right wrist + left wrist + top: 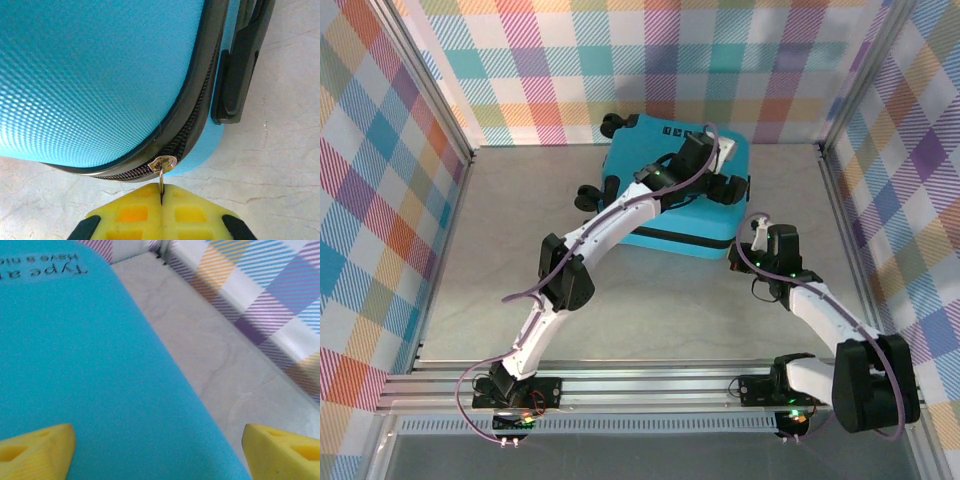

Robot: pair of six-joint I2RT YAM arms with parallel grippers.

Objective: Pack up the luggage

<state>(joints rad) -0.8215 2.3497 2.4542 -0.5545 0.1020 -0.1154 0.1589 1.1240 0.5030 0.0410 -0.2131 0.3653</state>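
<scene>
The turquoise luggage (690,225) lies closed and flat at the back middle of the table, its black wheels (588,197) pointing left. My left gripper (728,172) hovers over the lid's right part, jaws open wide with nothing between them. In the left wrist view its yellow fingertips (37,450) straddle the blue shell (75,365) and its right edge. My right gripper (757,228) sits at the case's near right corner. Its yellow pads (130,215) are shut on the metal zipper pull (162,176), which hangs from the slider on the black zipper edge (195,120).
Plaid walls (380,200) enclose the grey table (500,250) on the left, back and right. A black side handle (240,65) juts from the case just beyond the zipper corner. An aluminium rail (640,385) carrying both arm bases runs along the near edge.
</scene>
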